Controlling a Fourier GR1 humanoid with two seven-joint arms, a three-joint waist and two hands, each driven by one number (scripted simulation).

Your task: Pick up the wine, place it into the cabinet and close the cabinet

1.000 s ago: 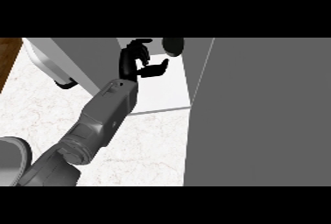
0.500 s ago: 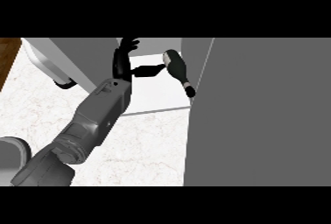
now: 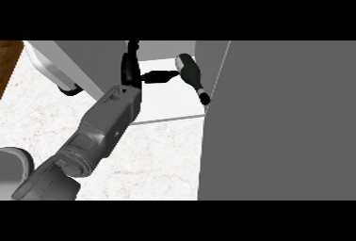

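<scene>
I judge the wine bottle to be glass: stiff, smooth enough to slip, breakable, and heavy toward its fat end. The place to take hold would be the wide body, fingers wrapped round it, not the thin neck, which gives little to grip and lets the weight swing.

It looks dark, almost black, with a rounded body at the far end tapering to a slim neck that points near and right, its tip close to the edge of the big grey cabinet door. It lies tilted on the pale floor of the cabinet, inside the opening, just right of my left robot hand.

That robot hand is opened out, fingers straight and pointing far, thumb stretched right toward the bottle's body; I can't tell whether the thumb touches it, but nothing is curled round the bottle. The right robot hand doesn't show.

The white marbled table lies near, under the grey forearm. To my eye the bottle is placed and the door is not yet closed.
</scene>
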